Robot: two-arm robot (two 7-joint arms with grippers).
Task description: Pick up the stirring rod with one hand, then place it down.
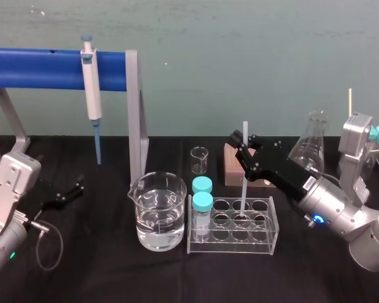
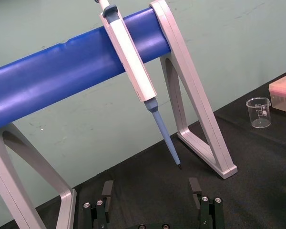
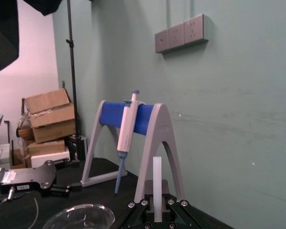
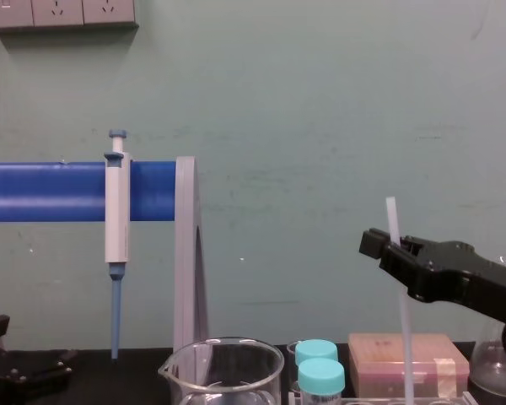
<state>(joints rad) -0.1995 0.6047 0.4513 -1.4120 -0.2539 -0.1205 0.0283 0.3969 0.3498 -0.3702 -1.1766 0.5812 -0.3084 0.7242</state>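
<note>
The stirring rod stands upright, a thin whitish stick, and its lower end reaches down into a well of the clear tube rack. My right gripper comes in from the right and is shut on the rod's upper part, with a short length sticking out above the fingers. The chest view shows the rod rising above the right gripper. In the right wrist view the rod stands between the fingers of the right gripper. My left gripper rests open at the far left, low over the black table.
A water-filled beaker and two teal-capped vials stand left of the rod. Behind are a small beaker, a brown box and a flask. A pipette hangs on the blue-barred stand.
</note>
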